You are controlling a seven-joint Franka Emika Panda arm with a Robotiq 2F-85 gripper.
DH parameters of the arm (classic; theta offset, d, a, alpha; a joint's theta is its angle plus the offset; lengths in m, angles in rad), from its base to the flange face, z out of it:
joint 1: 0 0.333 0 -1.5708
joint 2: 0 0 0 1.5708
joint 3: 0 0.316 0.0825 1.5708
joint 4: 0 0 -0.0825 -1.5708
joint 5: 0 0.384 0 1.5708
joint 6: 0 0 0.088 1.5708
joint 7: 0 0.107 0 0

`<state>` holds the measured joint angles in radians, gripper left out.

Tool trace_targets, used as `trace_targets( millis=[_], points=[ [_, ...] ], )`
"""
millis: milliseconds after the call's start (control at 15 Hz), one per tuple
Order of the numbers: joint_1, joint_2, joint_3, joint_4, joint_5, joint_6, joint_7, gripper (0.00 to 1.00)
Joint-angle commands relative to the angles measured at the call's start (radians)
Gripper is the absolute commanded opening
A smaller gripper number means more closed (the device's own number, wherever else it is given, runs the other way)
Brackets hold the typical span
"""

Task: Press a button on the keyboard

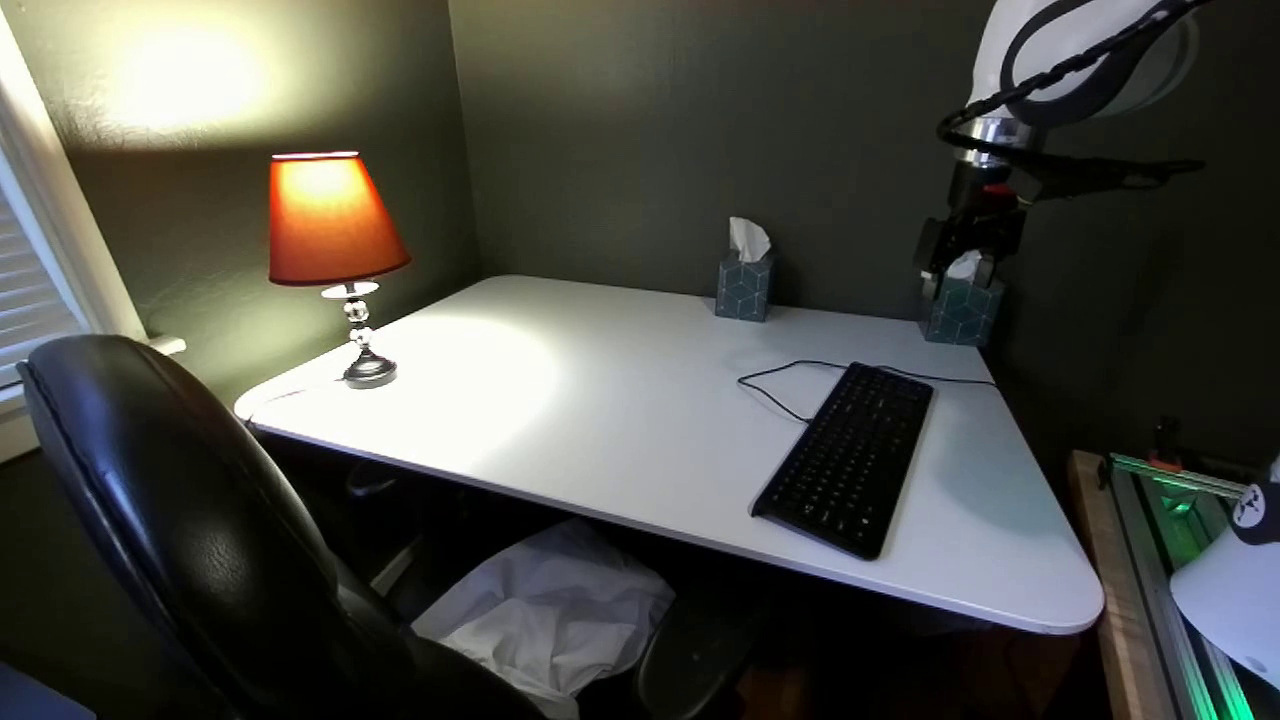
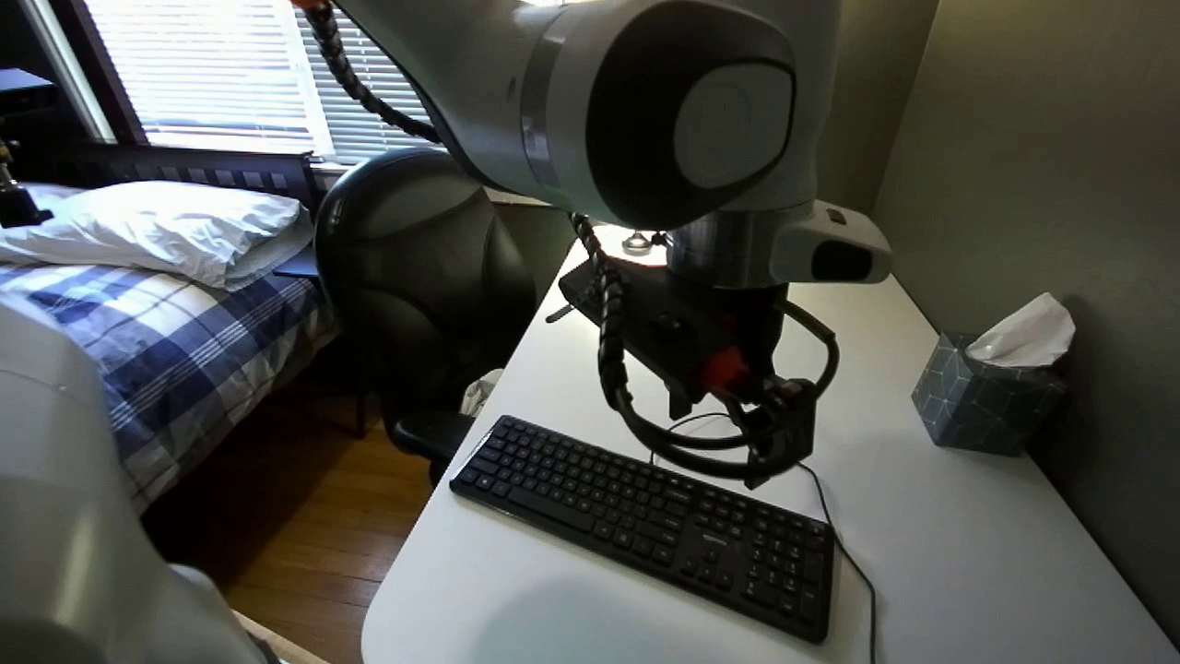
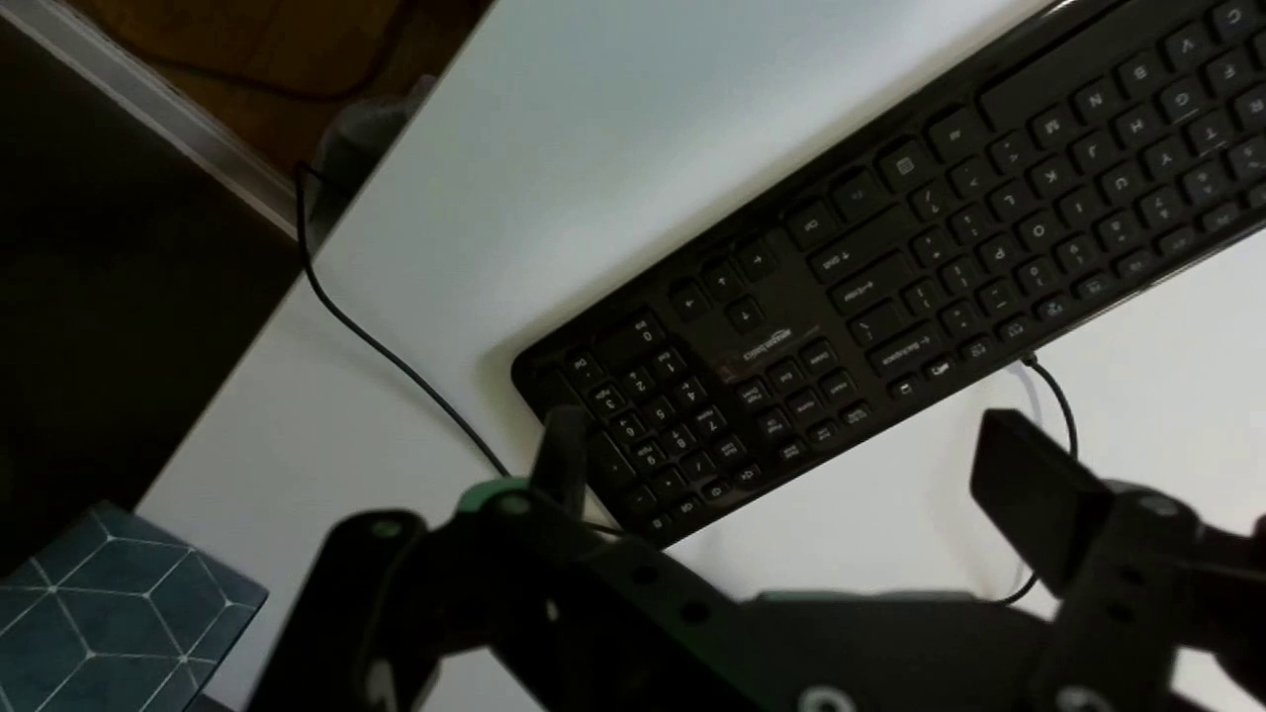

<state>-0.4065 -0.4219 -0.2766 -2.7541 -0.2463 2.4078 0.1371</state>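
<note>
Arm bent downward, gripper spread wide

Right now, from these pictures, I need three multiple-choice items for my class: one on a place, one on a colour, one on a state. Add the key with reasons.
1. Where does the keyboard lie?
A. On the chair
B. On the desk
C. On the bed

2. What colour is the lit lampshade?
A. Blue
B. Green
C. Orange-red

3. How do the fingers stand?
A. Spread apart
B. Pressed together
C. Clamped on the keyboard

Key:
1. B, since both exterior views show it flat on the white top.
2. C, since it glows that colour in an exterior view.
3. A, since the wrist view shows a wide gap between them.
</note>
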Motion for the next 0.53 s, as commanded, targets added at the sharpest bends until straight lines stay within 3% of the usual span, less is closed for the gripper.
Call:
trace_targets(
  millis=[0, 467],
  points=[
    [-0.014, -0.011, 0.015, -0.005, 0.008, -0.002, -0.006, 1.00],
    [-0.017, -0.023, 0.018, -0.007, 0.007, -0.002, -0.006, 1.00]
  ],
)
